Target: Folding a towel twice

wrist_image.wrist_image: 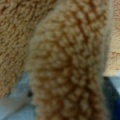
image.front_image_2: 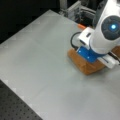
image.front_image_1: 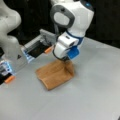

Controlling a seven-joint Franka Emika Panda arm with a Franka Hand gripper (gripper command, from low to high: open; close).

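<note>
No container is seen on the grey worktop [image.front_image_1: 95, 87]. The towel [image.front_image_1: 53, 73] lies near the worktop's middle as a compact folded bundle, with a rounded fold edge facing a front view's bottom; its long axis runs from a front view's lower left to upper right. Its upper right part is lifted into a ridge right under the arm's white and blue wrist. In a front view the towel [image.front_image_2: 83, 65] is half covered by the arm, and only its brown near edge is shown. The end effector [image.front_image_1: 67, 60] is set down at that ridge, its fingertips hidden by the wrist housing and the cloth, so how far it is parted cannot be told. The wrist view is filled by terry loops of the towel [wrist_image.wrist_image: 67, 62], pressed close to the lens.
</note>
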